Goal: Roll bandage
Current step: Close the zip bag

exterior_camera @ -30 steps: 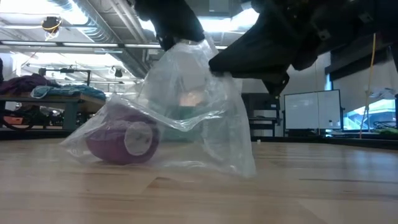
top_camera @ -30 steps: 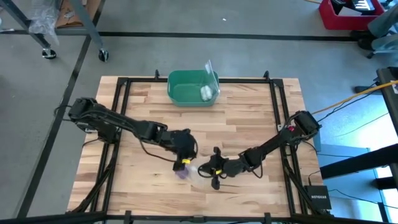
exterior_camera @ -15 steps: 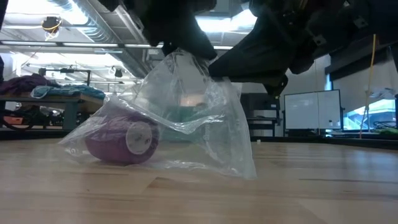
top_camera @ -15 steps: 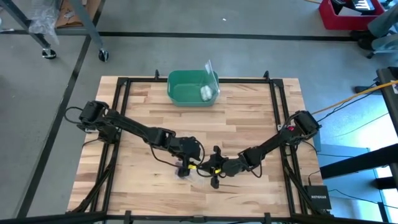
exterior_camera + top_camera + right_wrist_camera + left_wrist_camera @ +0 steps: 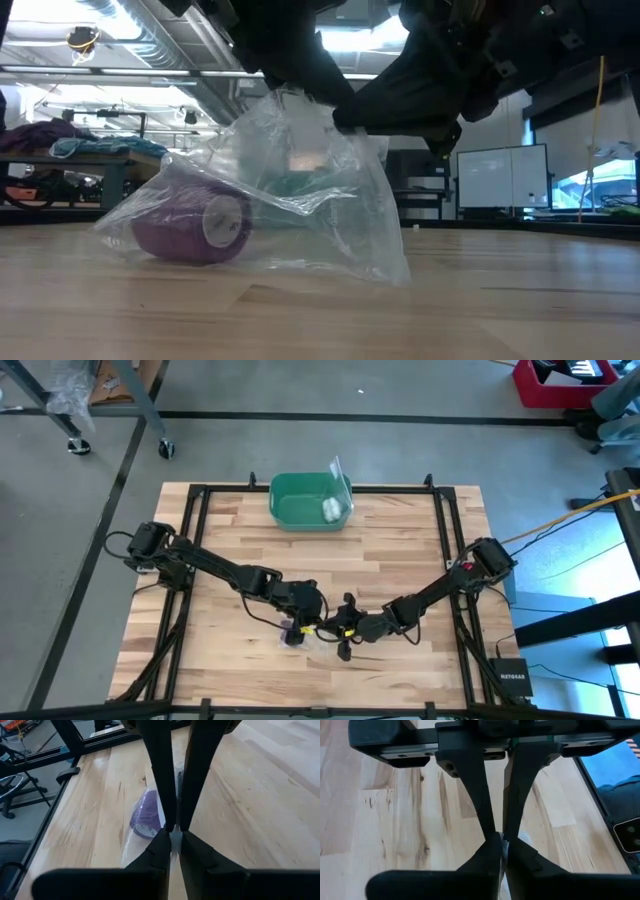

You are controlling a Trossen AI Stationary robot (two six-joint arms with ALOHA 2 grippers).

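On the wooden slatted table point(image 5: 400, 550), both the left gripper point(image 5: 303, 622) and the right gripper point(image 5: 335, 630) are pinching the clear plastic bag point(image 5: 300, 200); the purple fabric bandage roll point(image 5: 190, 225) is lying below them, so they should be pulling apart gently.

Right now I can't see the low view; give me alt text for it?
A purple bandage roll lies on its side inside a clear plastic bag on the wooden table. Both dark grippers come down from above, pinching the bag's top edge with shut jaws. A workshop room shows behind.
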